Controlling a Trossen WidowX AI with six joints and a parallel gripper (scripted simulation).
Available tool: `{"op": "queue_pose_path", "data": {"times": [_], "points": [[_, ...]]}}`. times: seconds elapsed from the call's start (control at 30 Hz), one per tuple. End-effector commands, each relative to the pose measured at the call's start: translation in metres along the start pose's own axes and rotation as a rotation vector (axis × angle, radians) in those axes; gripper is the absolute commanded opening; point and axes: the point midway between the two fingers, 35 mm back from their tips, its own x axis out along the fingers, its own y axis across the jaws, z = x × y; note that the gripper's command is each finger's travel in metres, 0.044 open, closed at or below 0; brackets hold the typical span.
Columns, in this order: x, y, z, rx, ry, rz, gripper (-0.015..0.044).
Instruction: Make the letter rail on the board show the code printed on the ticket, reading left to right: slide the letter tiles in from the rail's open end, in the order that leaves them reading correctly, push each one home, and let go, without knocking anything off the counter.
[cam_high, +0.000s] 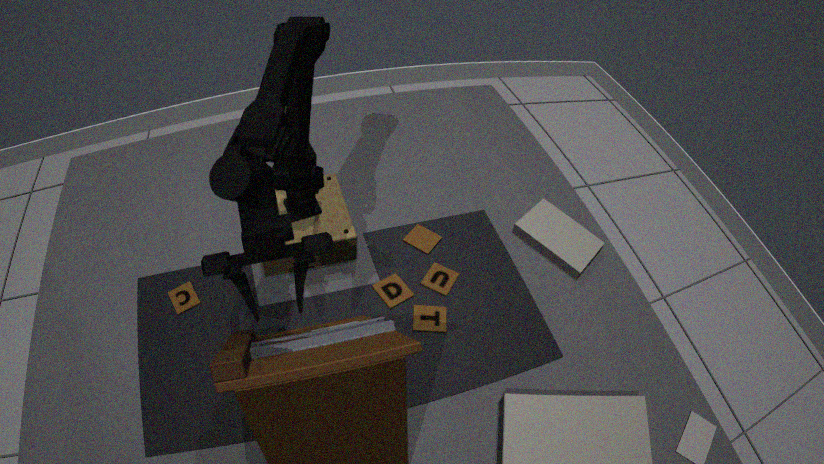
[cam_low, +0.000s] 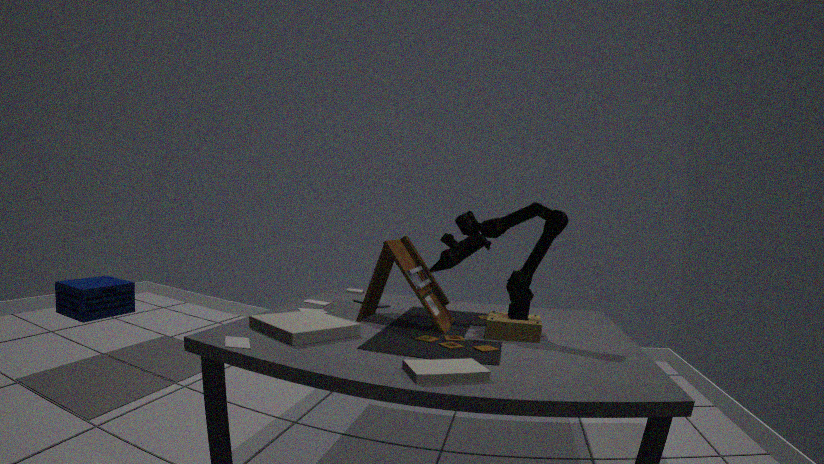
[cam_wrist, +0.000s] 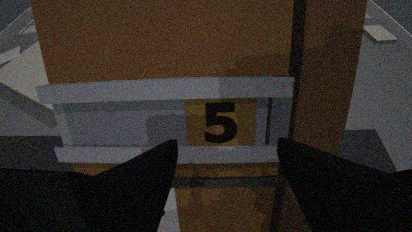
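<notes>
Fingers of the gripper (cam_high: 278, 316) (cam_low: 432, 270) (cam_wrist: 227, 143) stand apart, holding nothing, in front of the 5 (cam_wrist: 245, 125), probably to free it after seating. The 5 sits upright in the rail (cam_high: 357, 333) (cam_wrist: 135, 86), towards the wooden stop (cam_high: 230, 357) (cam_low: 439, 291) (cam_wrist: 330, 65); a narrow gap shows at its right, so I cannot tell if it is fully home. Going in first should make it the code's last character. The board (cam_high: 322, 403) (cam_low: 397, 253) (cam_wrist: 150, 40) leans back, presumably to face the rail to the reader. I cannot read the ticket's code.

Beyond, on the mat (cam_high: 495, 322) (cam_low: 392, 340), D (cam_high: 393, 290) (cam_low: 453, 337), T (cam_high: 429, 318) (cam_low: 426, 338), U (cam_high: 439, 278) (cam_low: 451, 345) and a blank (cam_high: 422, 238) (cam_low: 485, 348) lie near the open end, handy for loading; C (cam_high: 183, 297) lies apart, on the stop's side.

Count: one tile railed, five loose, none gripped; one rail, one board, one stop, one mat. Farther out are two thick pale blocks (cam_high: 558, 236) (cam_low: 445, 368), and one blue box (cam_low: 95, 296) on the floor.
</notes>
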Motion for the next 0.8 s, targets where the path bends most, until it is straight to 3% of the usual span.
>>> {"op": "queue_pose_path", "data": {"times": [0.0,0.1,0.47,0.77], "points": [[-0.003,0.0011,0.0008,-0.005,-0.002,0.004,0.0295],[-0.0047,0.0017,0.0012,-0.005,-0.002,0.004,0.0295],[-0.0025,0.0006,0.0004,0.0,0.0,0.0,0.0006],[-0.0025,0.0006,0.0004,0.0,0.0,0.0,0.0]]}}
